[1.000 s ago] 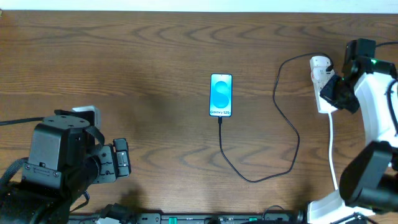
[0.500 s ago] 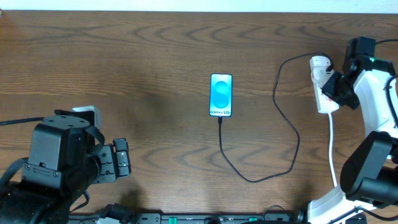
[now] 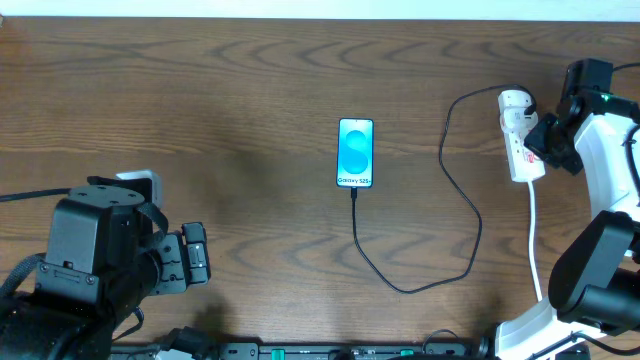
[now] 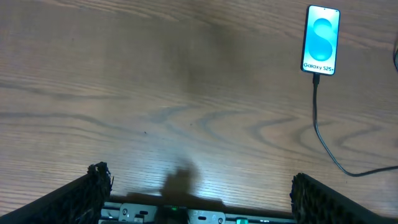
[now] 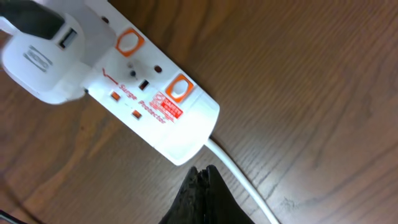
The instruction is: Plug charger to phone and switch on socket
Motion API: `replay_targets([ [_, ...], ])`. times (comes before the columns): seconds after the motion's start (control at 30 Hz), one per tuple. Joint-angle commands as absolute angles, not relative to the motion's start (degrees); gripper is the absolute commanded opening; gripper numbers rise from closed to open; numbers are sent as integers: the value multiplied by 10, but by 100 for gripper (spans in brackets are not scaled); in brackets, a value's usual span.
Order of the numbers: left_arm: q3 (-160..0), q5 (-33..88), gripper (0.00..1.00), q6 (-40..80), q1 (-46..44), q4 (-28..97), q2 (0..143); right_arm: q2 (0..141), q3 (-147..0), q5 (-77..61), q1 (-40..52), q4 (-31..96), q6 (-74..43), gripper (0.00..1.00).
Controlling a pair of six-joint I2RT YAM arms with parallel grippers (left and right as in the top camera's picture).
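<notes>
Rightward went the right claw (image 3: 546,140) over the last second: it has come off the socket (image 3: 518,140) and now sits just beside the strip's right edge. Nearest the base, the left claw (image 3: 196,252) hangs over the near-left of the table (image 3: 250,100), jaws wide apart and empty, well apart from every task thing. Further out, the charger (image 3: 466,205) loops across the wood. Its tip meets the near edge of the phone (image 3: 356,152), which lies flat mid-table with its screen lit; it looks plugged in. Farthest out, on the right, lies the socket, long axis running near to far, with the adapter (image 3: 514,100) at its far end. In the right wrist view the fingers (image 5: 198,186) are pressed together on nothing. The strip lies just ahead of them, its two orange switches (image 5: 178,87) up and left of the tip. Only the right arm is close; I judge that pressing the switch by the adapter is what remains.
</notes>
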State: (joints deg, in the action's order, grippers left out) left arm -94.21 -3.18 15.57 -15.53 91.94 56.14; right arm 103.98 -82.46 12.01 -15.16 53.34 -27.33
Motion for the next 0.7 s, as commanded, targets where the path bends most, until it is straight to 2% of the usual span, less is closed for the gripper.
replay_targets([
  [0.0, -938, -39, 95, 151, -154, 921, 561, 1047, -836, 129, -154, 529, -265, 1],
  [0.67, -938, -39, 95, 151, -154, 921, 561, 1084, -837, 129, -166, 459, -265, 1],
])
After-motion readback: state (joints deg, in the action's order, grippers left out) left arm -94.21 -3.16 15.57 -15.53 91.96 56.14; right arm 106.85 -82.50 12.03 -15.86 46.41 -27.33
